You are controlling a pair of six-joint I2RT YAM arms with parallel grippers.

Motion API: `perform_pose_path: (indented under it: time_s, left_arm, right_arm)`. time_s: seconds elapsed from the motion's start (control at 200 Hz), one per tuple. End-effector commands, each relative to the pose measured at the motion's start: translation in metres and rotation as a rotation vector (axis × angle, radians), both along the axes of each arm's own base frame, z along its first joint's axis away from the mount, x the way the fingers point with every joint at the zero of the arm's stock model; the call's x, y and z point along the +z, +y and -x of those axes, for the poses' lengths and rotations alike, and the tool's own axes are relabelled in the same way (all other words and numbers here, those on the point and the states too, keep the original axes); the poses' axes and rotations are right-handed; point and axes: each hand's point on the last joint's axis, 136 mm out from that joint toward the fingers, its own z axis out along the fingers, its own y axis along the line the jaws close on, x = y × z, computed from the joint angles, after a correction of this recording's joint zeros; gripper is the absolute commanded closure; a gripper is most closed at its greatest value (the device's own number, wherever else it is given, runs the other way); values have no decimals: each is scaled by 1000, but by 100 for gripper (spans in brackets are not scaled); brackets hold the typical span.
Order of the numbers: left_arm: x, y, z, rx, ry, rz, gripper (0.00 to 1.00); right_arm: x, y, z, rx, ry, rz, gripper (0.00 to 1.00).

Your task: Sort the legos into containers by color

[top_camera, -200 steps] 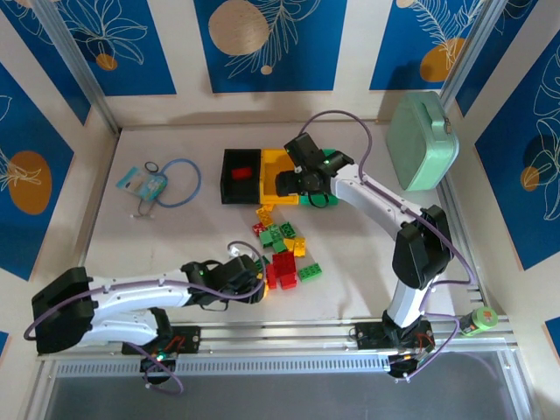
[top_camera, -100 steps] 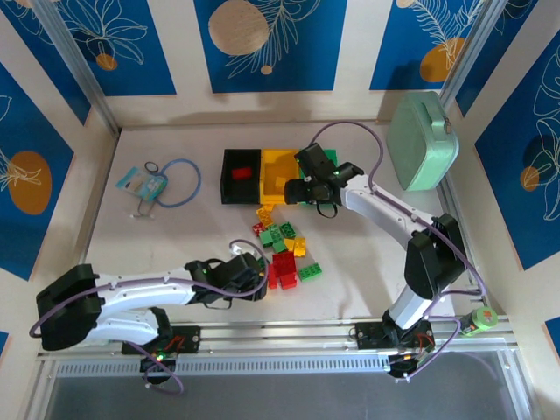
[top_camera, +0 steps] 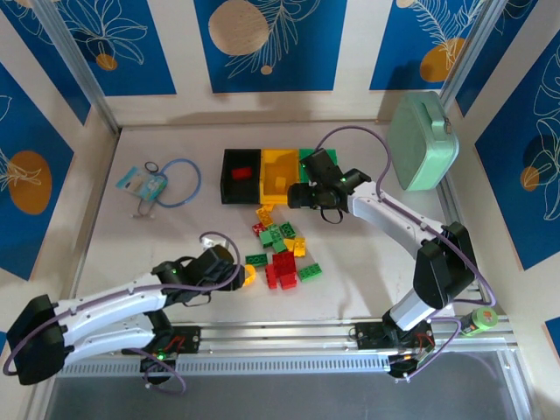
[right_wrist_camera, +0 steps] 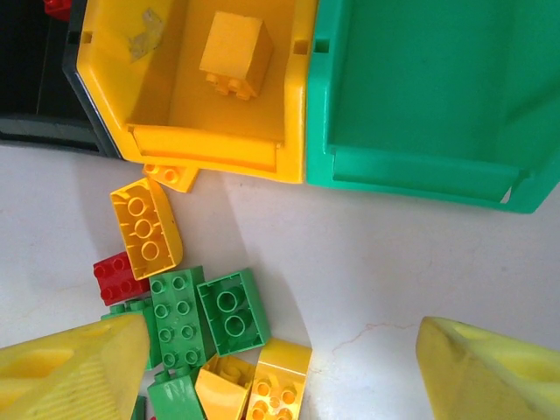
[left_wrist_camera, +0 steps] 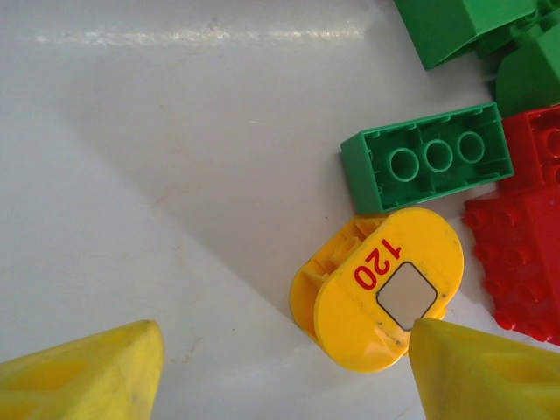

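The yellow rectangular plastic bin [right_wrist_camera: 206, 144] stands between the black plastic bin [top_camera: 226, 179] and the green plastic bin [right_wrist_camera: 420, 166], touching both. A yellow cube brick [right_wrist_camera: 234, 48] lies inside it, and a red brick [top_camera: 242, 172] lies in the black one. The loose pile of red, green and yellow studded bricks [top_camera: 280, 249] lies on the table just in front of the yellow bin.

The right gripper [right_wrist_camera: 280, 367] hovers over the table at that bin's front edge, jaws spread wide and holding nothing. The left gripper [left_wrist_camera: 284, 372] is further in front, at the pile's near-left edge. It is also spread wide, with a rounded yellow brick marked 120 [left_wrist_camera: 385, 289] lying on the table just beyond its right fingertip.
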Motion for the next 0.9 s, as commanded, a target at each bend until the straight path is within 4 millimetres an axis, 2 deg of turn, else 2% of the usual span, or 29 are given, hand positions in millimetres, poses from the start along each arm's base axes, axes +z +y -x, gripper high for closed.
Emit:
perform_pose_path:
  time_s: [0.0,0.225,0.615,0.725,0.891]
  left_arm:
    - [8,-17,-5,-84,-6,0,23]
    - [1,-42,-8,-179,37,-7,20]
    - [-33,-52,-6,-199,117,-53,22]
    - [-35,-55,-9,-197,116,-49,27]
    - [-36,-48,-11,-176,105,-90,44]
  right_arm:
    - [10,4,4,0,-13,-49,19]
    - [4,0,9,-7,-3,-40,19]
    - [-3,-6,14,-24,9,-39,19]
    - [-6,-8,15,-30,13,-41,19]
    - [-11,-13,19,-40,18,-33,19]
